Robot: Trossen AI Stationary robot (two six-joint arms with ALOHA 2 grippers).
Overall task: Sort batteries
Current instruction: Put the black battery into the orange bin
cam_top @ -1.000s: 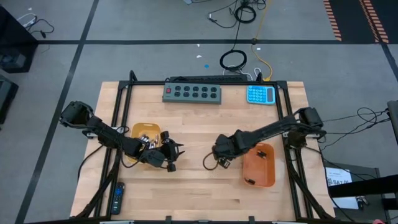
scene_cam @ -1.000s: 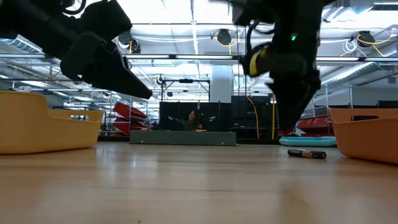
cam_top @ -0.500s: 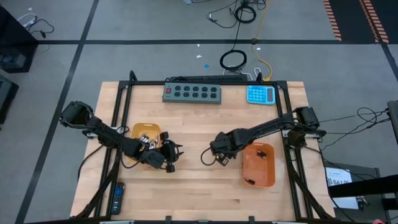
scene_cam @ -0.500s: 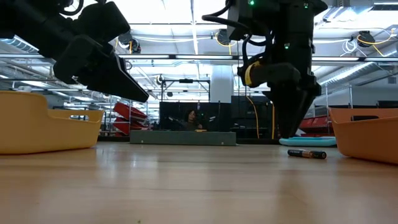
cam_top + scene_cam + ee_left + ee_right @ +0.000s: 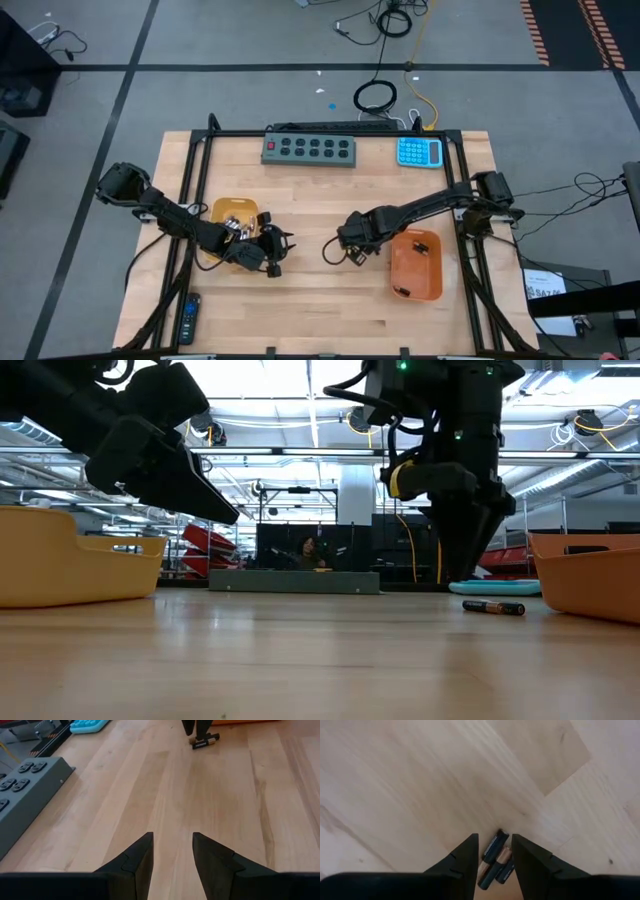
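Near the middle of the desk (image 5: 320, 300), the right claw (image 5: 495, 851) points down over three batteries (image 5: 496, 860) lying side by side on the bare wood, just left of the orange tray (image 5: 432, 285). Its fingers stand narrowly apart, straddling them and gripping nothing yet. This looks like the pickup step; next it likely needs to lower and close on one battery, then carry it to a tray. The right arm reaches in from the right edge, bent at the elbow. The left claw (image 5: 171, 851) hangs empty, fingers slightly apart, beside the yellow tray (image 5: 222, 212), which holds more batteries.
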